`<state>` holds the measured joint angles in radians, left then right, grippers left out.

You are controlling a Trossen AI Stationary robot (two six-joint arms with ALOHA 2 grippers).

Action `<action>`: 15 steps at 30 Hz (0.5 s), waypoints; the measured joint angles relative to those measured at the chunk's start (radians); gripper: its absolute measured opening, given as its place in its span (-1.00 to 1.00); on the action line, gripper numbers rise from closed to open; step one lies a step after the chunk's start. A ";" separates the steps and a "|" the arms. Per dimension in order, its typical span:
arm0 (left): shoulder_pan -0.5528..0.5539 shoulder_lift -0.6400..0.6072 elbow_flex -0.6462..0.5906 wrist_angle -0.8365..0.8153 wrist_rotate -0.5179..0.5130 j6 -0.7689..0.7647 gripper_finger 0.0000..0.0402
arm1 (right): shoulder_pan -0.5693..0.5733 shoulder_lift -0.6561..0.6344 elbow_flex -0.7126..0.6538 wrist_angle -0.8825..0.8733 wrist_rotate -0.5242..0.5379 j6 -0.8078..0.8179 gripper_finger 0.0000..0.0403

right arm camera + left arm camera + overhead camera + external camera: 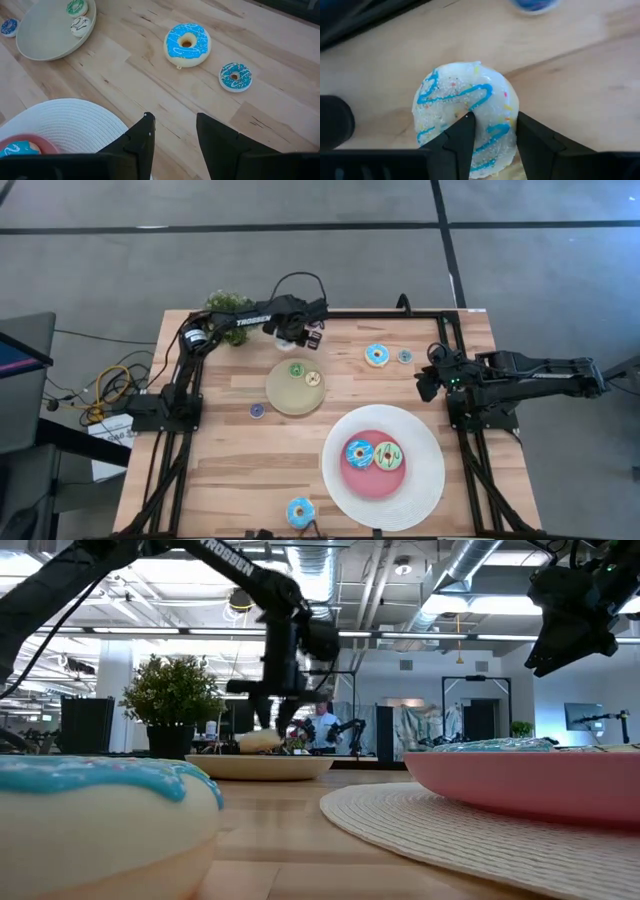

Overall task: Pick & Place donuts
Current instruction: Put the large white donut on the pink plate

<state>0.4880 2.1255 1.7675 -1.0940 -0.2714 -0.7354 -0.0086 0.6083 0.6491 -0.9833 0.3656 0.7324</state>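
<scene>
While the right arm waits off to the side, the left gripper (297, 337) is at the far edge of the table, just beyond the small tan plate (283, 394), and its two dark fingers (461, 137) are closed on a white donut (465, 116) with blue icing squiggles and sprinkles. From the left wrist view, the fingers pinch the ring through its near side, and the donut is lifted clear of the wood rather than lying on it.

On the tan plate itself sit two tiny donuts, a green one (297, 369) and a cream one (313, 378), side by side near the plate's far rim. A tiny purple donut (257, 411) lies on the bare wood just beside the plate, on its left-arm side. Toward the right arm from the plate, a blue-iced donut (377, 355) lies flat on the table with a tiny blue donut (404, 356) near it.

Nearer the front from the tan plate, the big white plate (425, 485) with a pink centre carries a blue donut (359, 453) and a green donut (388, 455), touching each other. Another blue-iced donut (300, 512) lies at the table's front edge.

The right gripper (172, 132) hovers above the table, well apart from the tan plate, with its fingers part open and nothing between them.
</scene>
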 joint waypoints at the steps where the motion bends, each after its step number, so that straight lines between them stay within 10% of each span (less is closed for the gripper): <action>1: -0.015 -0.001 0.015 0.000 0.004 0.013 -0.37 | 0.000 0.000 0.000 0.000 0.000 -0.005 -0.33; 15: -0.344 -0.002 0.236 -0.016 0.023 0.123 -0.37 | 0.000 0.000 0.000 -0.007 0.000 -0.078 -0.34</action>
<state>0.1436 2.1231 2.0035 -1.1099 -0.2482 -0.6119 -0.0086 0.6082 0.6491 -0.9901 0.3660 0.6548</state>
